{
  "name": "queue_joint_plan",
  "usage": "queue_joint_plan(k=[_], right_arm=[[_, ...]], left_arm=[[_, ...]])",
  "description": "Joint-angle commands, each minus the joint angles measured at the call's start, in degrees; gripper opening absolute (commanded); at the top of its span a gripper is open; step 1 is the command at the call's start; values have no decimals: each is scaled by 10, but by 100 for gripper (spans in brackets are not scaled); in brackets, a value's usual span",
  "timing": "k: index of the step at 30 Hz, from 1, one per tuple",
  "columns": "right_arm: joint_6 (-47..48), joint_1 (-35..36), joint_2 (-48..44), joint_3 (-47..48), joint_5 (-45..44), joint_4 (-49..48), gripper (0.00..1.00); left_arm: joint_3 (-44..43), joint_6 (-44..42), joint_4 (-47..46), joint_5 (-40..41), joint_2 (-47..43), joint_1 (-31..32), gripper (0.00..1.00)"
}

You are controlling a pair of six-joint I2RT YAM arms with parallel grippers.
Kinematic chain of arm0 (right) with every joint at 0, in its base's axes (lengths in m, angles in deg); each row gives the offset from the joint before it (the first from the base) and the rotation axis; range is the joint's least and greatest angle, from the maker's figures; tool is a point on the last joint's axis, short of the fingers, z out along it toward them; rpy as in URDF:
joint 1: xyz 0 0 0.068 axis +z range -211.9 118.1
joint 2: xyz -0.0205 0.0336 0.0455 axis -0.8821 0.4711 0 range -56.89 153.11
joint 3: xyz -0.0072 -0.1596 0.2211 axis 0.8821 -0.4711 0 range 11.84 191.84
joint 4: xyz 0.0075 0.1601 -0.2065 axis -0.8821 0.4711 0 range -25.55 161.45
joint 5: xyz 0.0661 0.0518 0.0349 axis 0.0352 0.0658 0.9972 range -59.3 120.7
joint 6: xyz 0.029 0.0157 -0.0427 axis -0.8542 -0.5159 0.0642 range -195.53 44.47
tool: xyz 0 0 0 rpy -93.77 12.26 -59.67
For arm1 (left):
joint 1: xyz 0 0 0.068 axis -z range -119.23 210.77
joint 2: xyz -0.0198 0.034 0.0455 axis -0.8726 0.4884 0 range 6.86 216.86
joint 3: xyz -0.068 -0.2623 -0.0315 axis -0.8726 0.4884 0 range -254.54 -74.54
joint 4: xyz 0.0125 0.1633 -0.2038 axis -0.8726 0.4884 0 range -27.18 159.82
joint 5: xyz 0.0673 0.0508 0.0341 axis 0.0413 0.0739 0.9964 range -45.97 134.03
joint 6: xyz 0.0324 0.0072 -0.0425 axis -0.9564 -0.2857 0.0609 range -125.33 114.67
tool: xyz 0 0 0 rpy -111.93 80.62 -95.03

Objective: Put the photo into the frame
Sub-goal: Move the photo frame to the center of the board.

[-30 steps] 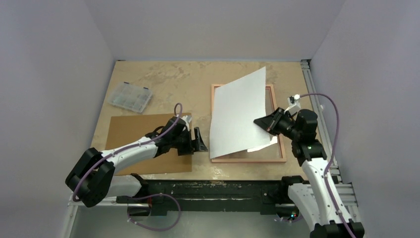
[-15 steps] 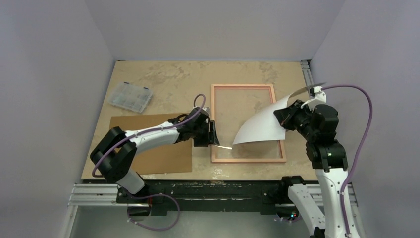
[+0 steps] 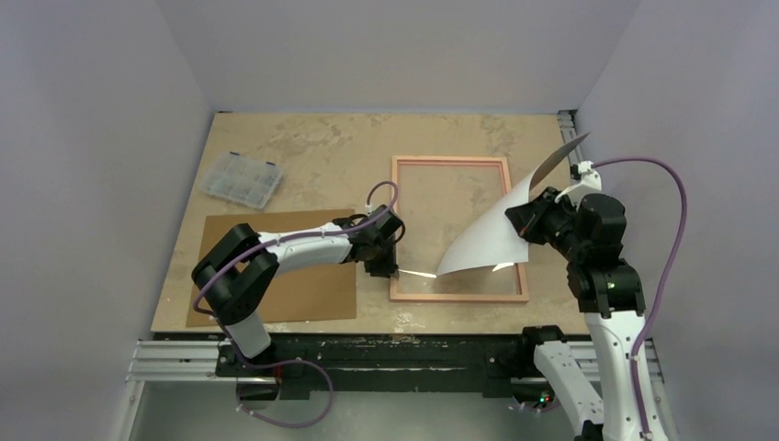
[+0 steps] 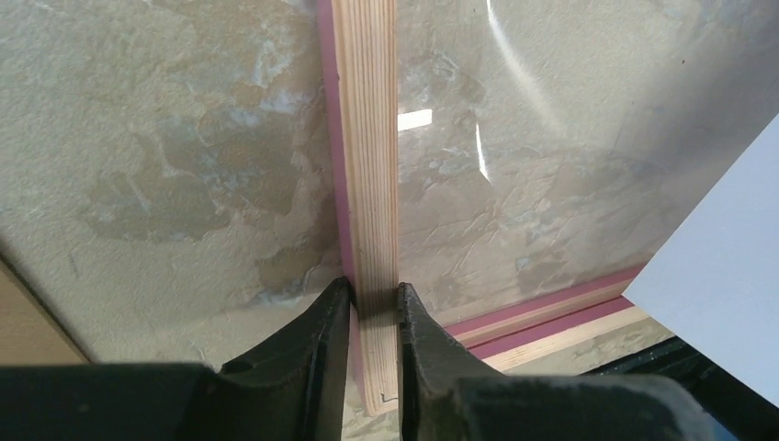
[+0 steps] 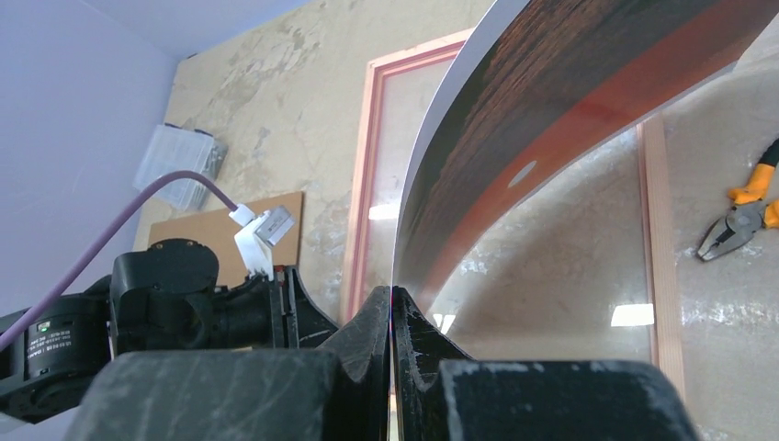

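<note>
The left fingers (image 4: 323, 344) are clenched on the left rail of the frame (image 4: 366, 138), one on each side of the wood, apparently to pin it to the surface (image 4: 165, 147) against sliding. The right fingers (image 5: 369, 335) pinch an edge of the photo (image 5: 570, 92), which bows up and away from them, white back upward. Its low corner reaches over the pane (image 4: 551, 184) beyond, likely ready for feeding in.
</note>
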Motion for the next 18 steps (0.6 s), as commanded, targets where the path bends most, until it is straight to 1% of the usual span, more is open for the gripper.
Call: queue_joint_plan(k=[1,5,6,10,13,18], right_arm=[[8,-2,5,-4,36,-34,0],[4,-2,11,-4,57,-45,0],[4,-2,13,-4,61,-48,0],[3,-2,17,1,71,-52,0],[3,-2,15,0,79,-58,0],[3,-2,18,-10,111,-81,0]], left_arm=[[5,7,36,45,-19,-1,14],[24,8,27,38,-42,-1,2],[28,5,22,33,-47,-1,1],[41,3,17,20,-55,0,0],[56,10,1,-11,-59,5,0],[79,39,-4,-9,-77,21,0]])
